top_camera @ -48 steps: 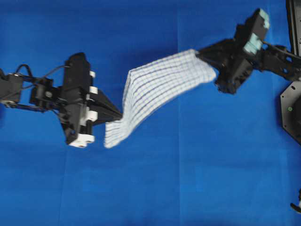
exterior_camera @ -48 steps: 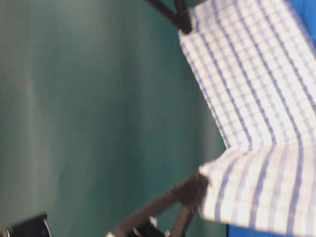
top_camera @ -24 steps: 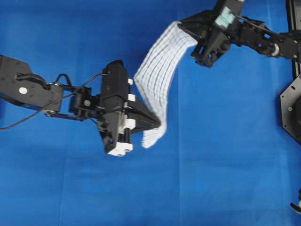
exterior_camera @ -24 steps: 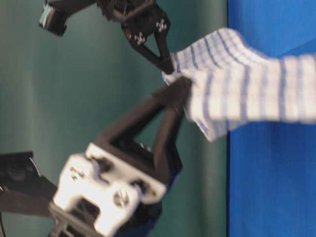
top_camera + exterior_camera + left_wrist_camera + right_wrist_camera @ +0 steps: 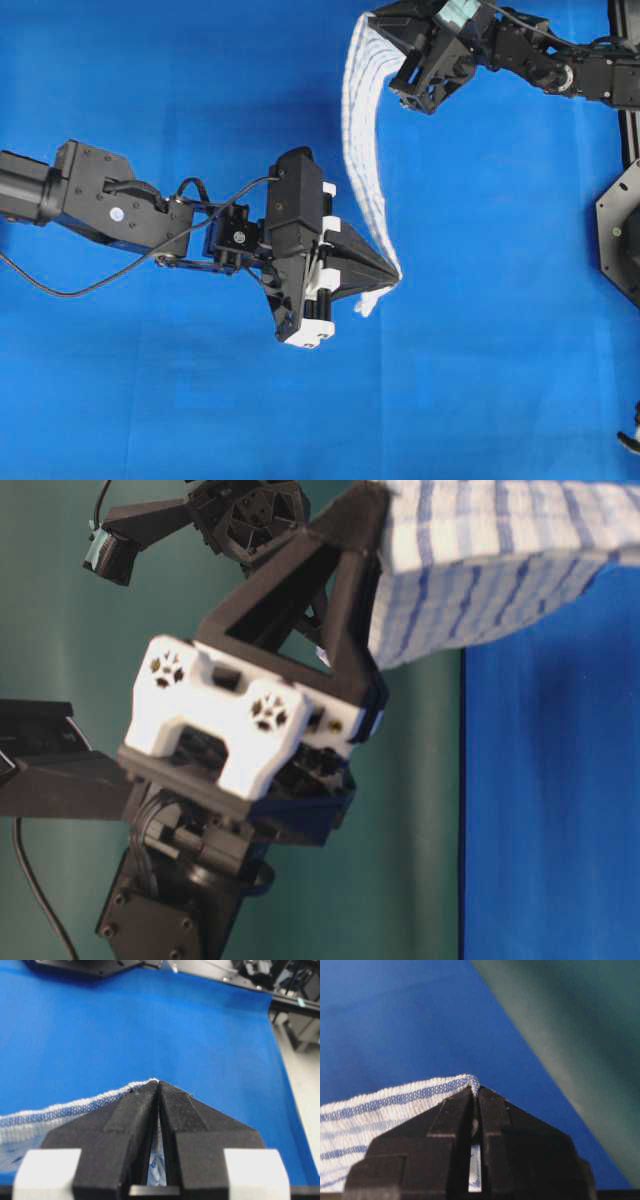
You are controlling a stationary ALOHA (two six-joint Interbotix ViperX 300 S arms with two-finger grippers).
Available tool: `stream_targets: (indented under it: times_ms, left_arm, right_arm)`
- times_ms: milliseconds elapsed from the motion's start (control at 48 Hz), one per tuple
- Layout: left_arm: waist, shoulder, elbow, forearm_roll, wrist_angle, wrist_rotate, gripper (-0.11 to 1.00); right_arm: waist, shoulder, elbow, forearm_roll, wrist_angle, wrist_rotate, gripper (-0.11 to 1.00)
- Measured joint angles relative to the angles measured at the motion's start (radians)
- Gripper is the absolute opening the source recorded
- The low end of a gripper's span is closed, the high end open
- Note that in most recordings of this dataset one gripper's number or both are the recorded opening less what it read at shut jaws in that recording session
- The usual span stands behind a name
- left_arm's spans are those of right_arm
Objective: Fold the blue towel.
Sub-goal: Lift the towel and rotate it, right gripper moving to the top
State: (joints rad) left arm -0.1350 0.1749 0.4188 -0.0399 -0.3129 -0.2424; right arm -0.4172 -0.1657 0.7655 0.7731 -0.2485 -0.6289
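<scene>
Each hand pinches a towel point(image 5: 362, 150) corner: left hand point(image 5: 393, 276), right hand point(image 5: 372, 22). It hangs stretched between them above the bench point(image 5: 500, 350). No fold is laid yet.

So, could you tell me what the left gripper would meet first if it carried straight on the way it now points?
Beyond the white-and-blue towel pinched in the left gripper, the way looks free down to the blue table covering, though depth is unclear.
</scene>
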Motion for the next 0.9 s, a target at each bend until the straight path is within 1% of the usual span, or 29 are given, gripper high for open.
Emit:
stream_targets:
  times_ms: [229, 396, 542, 646, 897]
  left_arm:
    - [-0.003, 0.031, -0.002, 0.000, -0.097, 0.000, 0.02]
    - [-0.009, 0.055, 0.008, -0.008, -0.160, -0.014, 0.02]
    - [-0.023, 0.086, 0.035, -0.055, -0.256, -0.023, 0.02]
    - [-0.035, 0.101, 0.058, -0.080, -0.318, -0.023, 0.02]
    - [-0.057, 0.120, 0.121, -0.146, -0.426, -0.023, 0.02]
  right_arm:
    - [-0.003, 0.018, -0.011, -0.006, 0.002, -0.003, -0.04]
    - [-0.005, 0.071, -0.037, -0.012, 0.012, -0.003, -0.04]
    - [-0.006, 0.126, -0.075, -0.018, 0.048, -0.003, -0.04]
    - [-0.011, 0.164, -0.103, -0.023, 0.066, -0.003, -0.04]
    - [-0.015, 0.249, -0.178, -0.032, 0.098, -0.005, -0.04]
